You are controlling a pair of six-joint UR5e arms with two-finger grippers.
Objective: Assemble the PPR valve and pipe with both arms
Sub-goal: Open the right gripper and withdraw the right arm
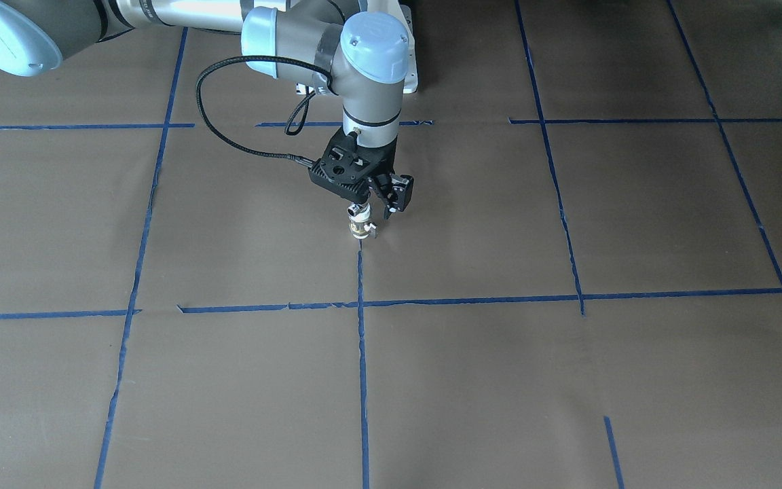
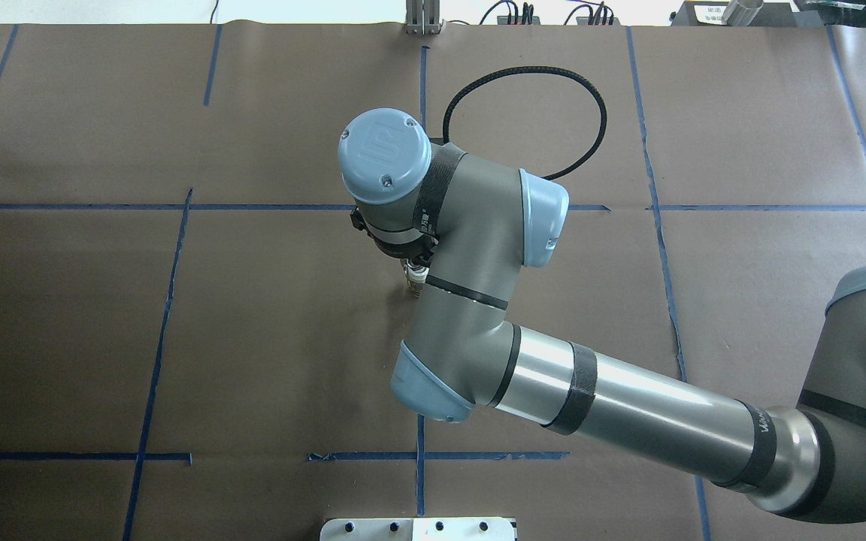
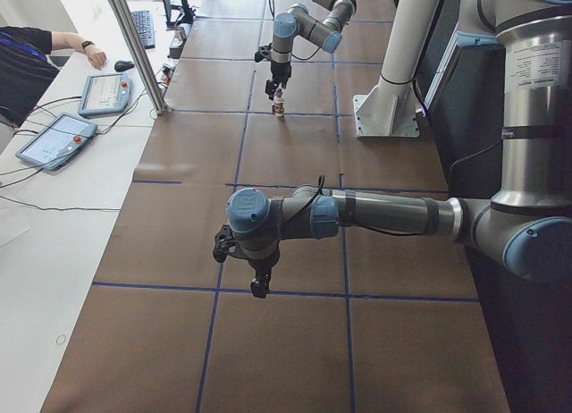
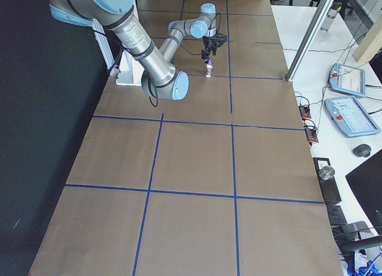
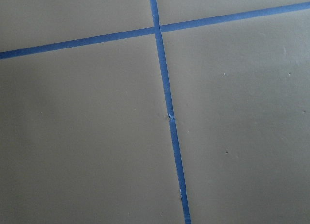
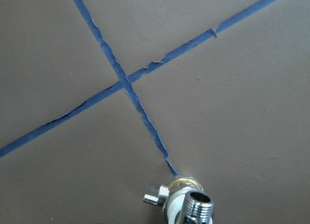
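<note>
Standing upright w/ open table (image 1: 567, 380) all round, PPR valve (image 1: 360, 224) under R gripper (image 1: 376, 207); can't tell grip.

Place: robotics lab
Covering: brown paper (image 1: 635, 204) gridded with blue tape (image 1: 362, 353)
Controls: teach pendants (image 3: 55, 138), keyboard (image 3: 143, 27) beside an operator (image 3: 27, 60)

The right arm (image 2: 628, 406) reached forward, wrist vertical, right gripper (image 1: 379, 204) parted; the left arm (image 3: 384, 214) stretched level, left gripper (image 3: 259, 286) pointing down.
</note>
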